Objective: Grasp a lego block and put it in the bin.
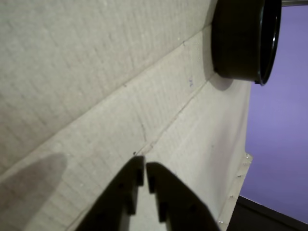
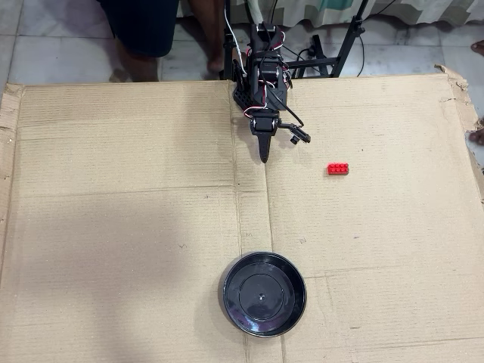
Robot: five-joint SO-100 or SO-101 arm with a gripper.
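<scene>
Closest to the wrist camera, the end effector (image 1: 145, 166) hangs with its two dark fingers nearly pressed together, only a thin slit between them, and nothing held. It sits over a crease in the cardboard worktop (image 2: 113, 227). Seen from overhead, the lego block (image 2: 338, 169) lies on the worktop to the right of the end effector (image 2: 263, 156) and slightly lower in the picture, its long axis running left-right. The bin (image 2: 264, 294), empty, sits well apart, almost straight below the fingertips. Reaching the brick likely needs a swing rightward and opened fingers.
</scene>
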